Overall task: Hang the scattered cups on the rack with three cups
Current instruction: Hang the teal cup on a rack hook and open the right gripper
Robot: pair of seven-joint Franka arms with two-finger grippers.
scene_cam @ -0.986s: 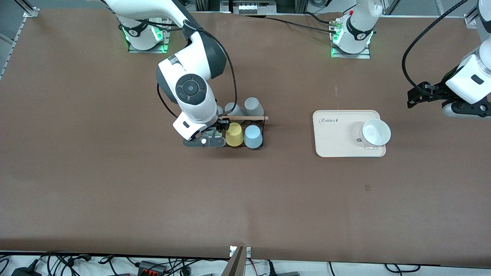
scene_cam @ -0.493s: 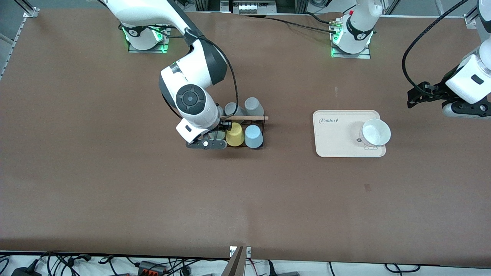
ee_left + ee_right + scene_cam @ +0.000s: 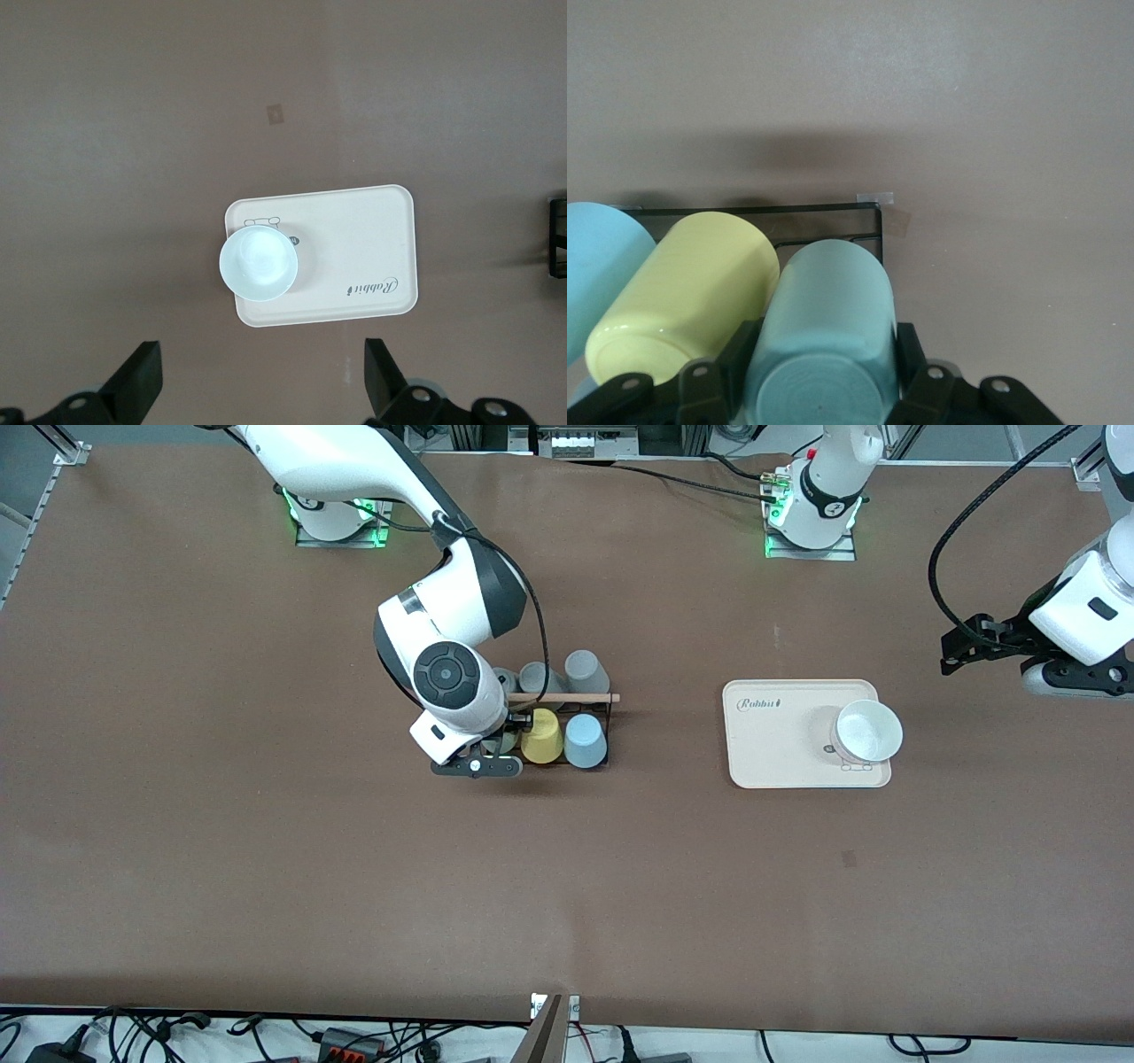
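The black wire rack (image 3: 611, 708), with a wooden rod (image 3: 580, 697) across its top, stands mid-table. A light blue cup (image 3: 585, 741) sits upside down on it, at its end toward the left arm. My right gripper (image 3: 824, 372) is shut on the pale sage green cup (image 3: 828, 328), holding it bottom-up over the rack's corner (image 3: 873, 221) toward the right arm. The green cup touches a yellow tumbler (image 3: 682, 292), and in the front view only a sliver of this cup (image 3: 505, 740) shows under the hand. My left gripper (image 3: 946, 654) waits open and empty at the left arm's end.
Three grey tumblers (image 3: 586, 670) (image 3: 537, 677) sit on the rack's row farther from the front camera. A cream tray (image 3: 771, 753) with a white bowl (image 3: 868, 731) on it lies between the rack and the left gripper.
My right hand has come down and slid in toward the yellow tumbler, bringing the green cup onto the rack's end. The left arm has not moved.
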